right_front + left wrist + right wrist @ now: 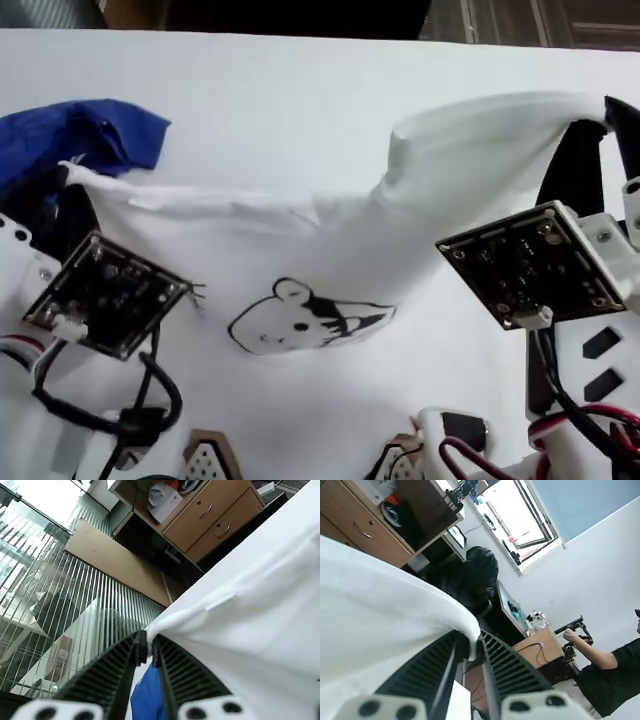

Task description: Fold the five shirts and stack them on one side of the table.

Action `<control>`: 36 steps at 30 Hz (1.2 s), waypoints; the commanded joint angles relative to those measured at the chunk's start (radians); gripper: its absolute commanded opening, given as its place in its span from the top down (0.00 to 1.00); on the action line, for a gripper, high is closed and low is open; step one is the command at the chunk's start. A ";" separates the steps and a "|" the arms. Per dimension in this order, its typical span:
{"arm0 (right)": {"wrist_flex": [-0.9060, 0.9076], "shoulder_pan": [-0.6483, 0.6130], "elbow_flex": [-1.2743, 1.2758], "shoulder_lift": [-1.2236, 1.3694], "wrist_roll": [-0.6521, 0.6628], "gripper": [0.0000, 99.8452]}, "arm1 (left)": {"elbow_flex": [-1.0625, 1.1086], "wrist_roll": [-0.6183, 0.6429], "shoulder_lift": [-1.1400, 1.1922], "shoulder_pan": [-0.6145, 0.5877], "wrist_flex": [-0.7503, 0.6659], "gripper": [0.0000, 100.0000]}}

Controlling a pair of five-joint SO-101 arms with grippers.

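My left end effector (147, 647) is pinched tight on one corner of the white shirt (300, 250). My right end effector (475, 647) clamps the opposite corner, lifted higher. Between them the edge hangs slack while the printed body drapes below onto the table (300, 60); I judge this grip can spread it flat for folding. A blue shirt (80, 135) lies just beside my left end effector.
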 commanded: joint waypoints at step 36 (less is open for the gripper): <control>-0.104 0.156 -0.181 -0.288 0.238 0.98 | -0.015 -0.011 -0.147 -0.012 -0.084 0.98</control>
